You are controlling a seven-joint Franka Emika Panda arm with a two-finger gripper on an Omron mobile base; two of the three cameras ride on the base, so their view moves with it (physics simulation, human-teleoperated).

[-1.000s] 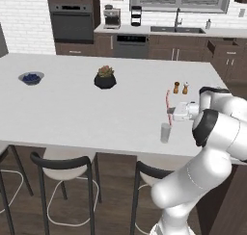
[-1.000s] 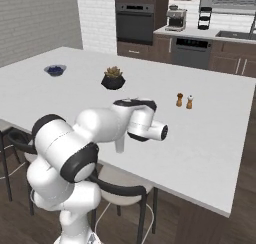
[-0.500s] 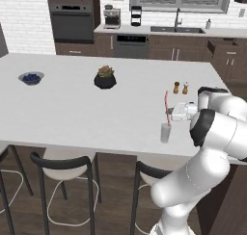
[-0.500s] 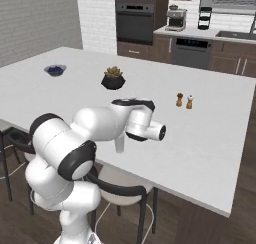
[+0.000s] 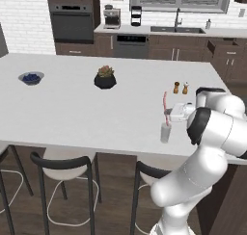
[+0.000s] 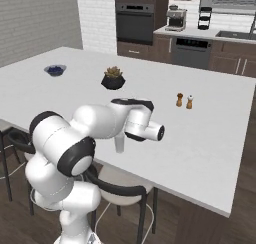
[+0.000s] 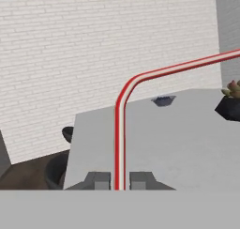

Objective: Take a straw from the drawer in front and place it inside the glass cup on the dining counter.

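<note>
The red-pink straw (image 5: 164, 102) stands nearly upright over the glass cup (image 5: 165, 133), which sits near the front edge of the white dining counter (image 5: 72, 109). The straw's lower end reaches the cup's mouth; how deep it goes I cannot tell. My gripper (image 5: 170, 112) is shut on the straw just above the cup. In the hand view the straw (image 7: 120, 129) rises between the two fingertips (image 7: 96, 180) of the gripper (image 7: 119, 180) and bends off to the right. In the right base view the cup (image 6: 120, 145) shows below my forearm. The drawer (image 5: 226, 47) stands pulled out at the far right cabinets.
Two small shakers (image 5: 180, 88) stand well behind the cup. A dark potted plant (image 5: 105, 78) and a bowl of blue fruit (image 5: 31, 77) sit further left on the counter. Black-framed bar stools (image 5: 62, 167) line its front edge.
</note>
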